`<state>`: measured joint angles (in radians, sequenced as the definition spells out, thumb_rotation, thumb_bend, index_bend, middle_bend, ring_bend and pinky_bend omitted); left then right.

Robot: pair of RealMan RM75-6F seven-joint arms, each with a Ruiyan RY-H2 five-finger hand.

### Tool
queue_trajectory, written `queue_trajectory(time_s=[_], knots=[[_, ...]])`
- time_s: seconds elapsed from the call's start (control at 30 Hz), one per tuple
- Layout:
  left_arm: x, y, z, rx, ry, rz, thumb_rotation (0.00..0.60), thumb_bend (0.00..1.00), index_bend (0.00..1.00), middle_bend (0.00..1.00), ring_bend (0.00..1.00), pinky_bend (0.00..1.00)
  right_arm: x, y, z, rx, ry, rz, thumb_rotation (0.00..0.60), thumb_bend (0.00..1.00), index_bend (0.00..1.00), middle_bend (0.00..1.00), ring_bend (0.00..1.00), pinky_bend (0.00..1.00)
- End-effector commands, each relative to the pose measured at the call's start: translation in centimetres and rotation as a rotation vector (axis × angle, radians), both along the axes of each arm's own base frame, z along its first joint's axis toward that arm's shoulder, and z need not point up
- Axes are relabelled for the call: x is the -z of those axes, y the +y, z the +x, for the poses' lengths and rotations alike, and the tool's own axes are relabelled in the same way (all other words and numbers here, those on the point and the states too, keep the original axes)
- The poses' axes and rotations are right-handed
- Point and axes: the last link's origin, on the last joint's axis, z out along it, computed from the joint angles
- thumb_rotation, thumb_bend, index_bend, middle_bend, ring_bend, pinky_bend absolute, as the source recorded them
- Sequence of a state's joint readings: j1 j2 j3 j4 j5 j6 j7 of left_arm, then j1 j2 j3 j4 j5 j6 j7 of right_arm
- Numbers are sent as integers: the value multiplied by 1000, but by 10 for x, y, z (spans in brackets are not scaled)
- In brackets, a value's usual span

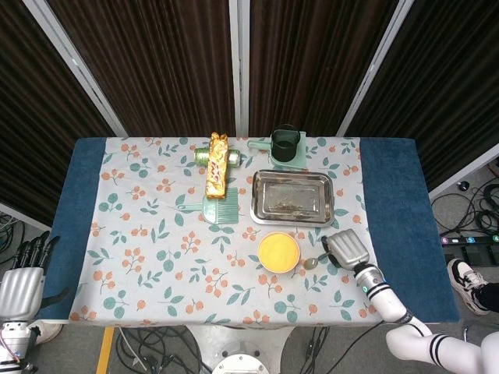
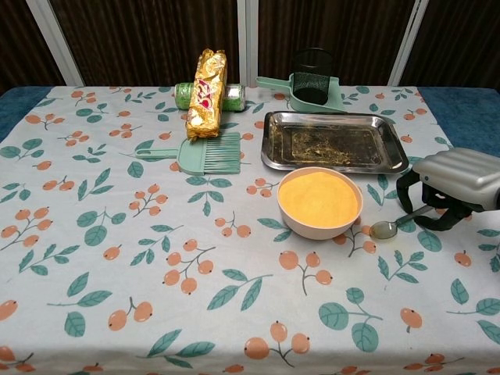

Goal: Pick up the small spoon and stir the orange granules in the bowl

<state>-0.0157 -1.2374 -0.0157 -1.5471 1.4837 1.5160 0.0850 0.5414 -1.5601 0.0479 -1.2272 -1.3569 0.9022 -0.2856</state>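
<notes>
The bowl (image 2: 319, 203) is round, pale and matte, filled near its rim with fine orange granules (image 2: 318, 196) that lie in a flat, even surface. At its 4 o'clock, just beside the rim on the leaf-and-berry printed cloth, lies the small spoon (image 2: 395, 223): shiny metal, with a rounded bowl end toward the bowl and a thin handle running off to 2 o'clock.

That handle passes under my right hand (image 2: 451, 187), which sits at the bowl's 3 o'clock. My dark fingers (image 2: 407, 191) curl down around the handle with the silver ribbed back of the hand facing up; whether they actually clamp the handle I cannot tell, and the spoon's bowl end looks to be on the cloth. My right forearm runs back toward 5 o'clock, off the table's near right corner.

My left hand (image 1: 23, 279) hangs off the table's left edge at 8 o'clock, its dark fingers straight, close together and pointing up, holding nothing.

Beyond the bowl at 12 o'clock lies a rectangular steel tray (image 2: 335, 141), smeared and dull inside.
</notes>
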Motion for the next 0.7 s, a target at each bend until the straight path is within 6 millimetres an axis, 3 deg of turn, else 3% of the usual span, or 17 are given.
queue_trajectory(time_s=[0.03,0.23,0.4,0.5,0.7], knots=[[-1,0,0,0,0,2,600,0,113,76,52,84,-8,-1,1,-9,-4,-15,600,354,566,969,1000,1000],[-1,-1,1,5,0,6,600,0,113,76,52,84,-45,-4,10,-55,5,-45,600,359,577,972,1000,1000],[-1,-1,2,10,-3,7,600,0,113,76,52,84,-65,-8,33,-86,-38,-44,600,361,583,973,1000,1000],[-1,-2,2,10,-5,9,600,0,113,76,52,84,-61,-12,50,-106,-57,-28,600,360,585,973,1000,1000],[-3,-5,0,4,-7,14,600,0,113,76,52,84,-30,-22,88,-136,-69,-3,600,358,585,973,1000,1000]])
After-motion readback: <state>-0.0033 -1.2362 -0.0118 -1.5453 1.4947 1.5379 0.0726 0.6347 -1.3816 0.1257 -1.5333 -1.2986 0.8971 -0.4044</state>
